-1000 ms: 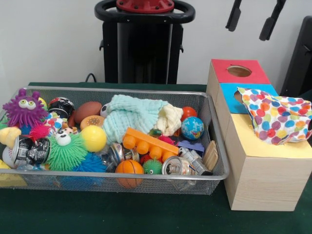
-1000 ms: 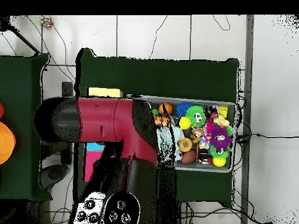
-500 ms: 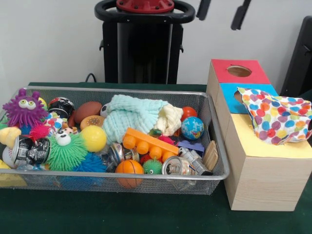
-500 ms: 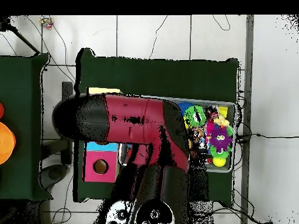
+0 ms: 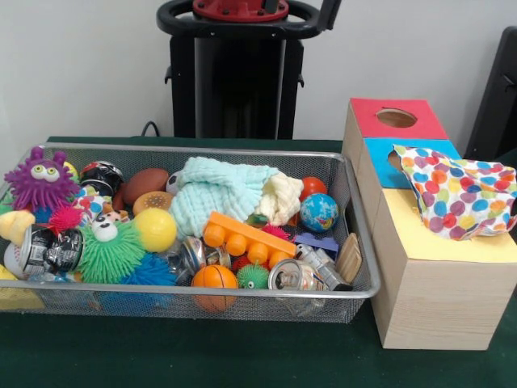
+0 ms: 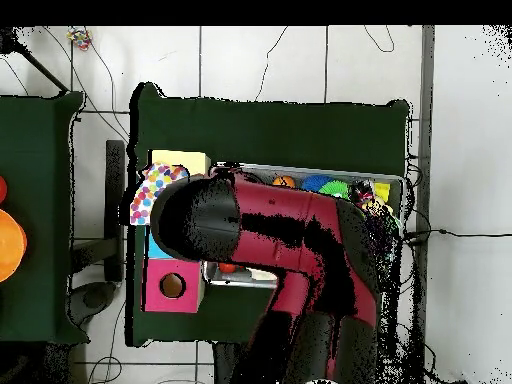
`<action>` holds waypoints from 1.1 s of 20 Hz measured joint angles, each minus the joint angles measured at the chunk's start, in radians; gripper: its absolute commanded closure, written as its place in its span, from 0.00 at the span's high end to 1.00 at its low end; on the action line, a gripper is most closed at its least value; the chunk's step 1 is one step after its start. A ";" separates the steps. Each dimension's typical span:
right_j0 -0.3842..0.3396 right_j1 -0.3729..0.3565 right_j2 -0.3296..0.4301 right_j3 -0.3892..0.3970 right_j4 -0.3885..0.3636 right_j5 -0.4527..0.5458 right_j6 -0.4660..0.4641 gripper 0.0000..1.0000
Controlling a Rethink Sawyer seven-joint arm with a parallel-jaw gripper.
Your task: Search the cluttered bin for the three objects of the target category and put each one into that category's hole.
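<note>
Dark green felt counter (image 5: pixel 242 356), cluttered wire-mesh bin (image 5: pixel 202 293) and wooden box (image 5: pixel 436 299) beneath a raised pincer (image 5: pixel 329 14).
Only a black tip of the pincer shows at the top edge, so I cannot tell whether it is spread or pressed together; from overhead the glossy red and black arm (image 6: pixel 290 225) covers most of the bin. Below the pincer and slightly left, a waffle-textured mint cloth (image 5: pixel 218 194) lies bunched against a fluffy cream cloth (image 5: pixel 281 196), among spiky rubber toys, smooth balls and a crushed can (image 5: pixel 292 276). Lower right, a limp polka-dot cloth (image 5: pixel 460 194) drapes over the box's blue panel, beside the round hole (image 5: pixel 397 118) in its red panel.
</note>
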 measured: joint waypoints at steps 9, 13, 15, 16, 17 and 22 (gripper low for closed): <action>-0.003 0.001 0.024 0.012 -0.006 -0.002 0.000 1.00; -0.015 0.010 0.051 0.012 -0.007 -0.018 0.000 1.00; -0.017 0.015 0.054 0.012 -0.010 -0.024 0.000 1.00; -0.019 0.020 0.056 0.012 -0.014 -0.030 0.000 1.00; -0.021 0.024 0.058 0.012 -0.018 -0.035 0.000 1.00; -0.033 0.047 0.073 0.012 -0.023 -0.067 0.000 1.00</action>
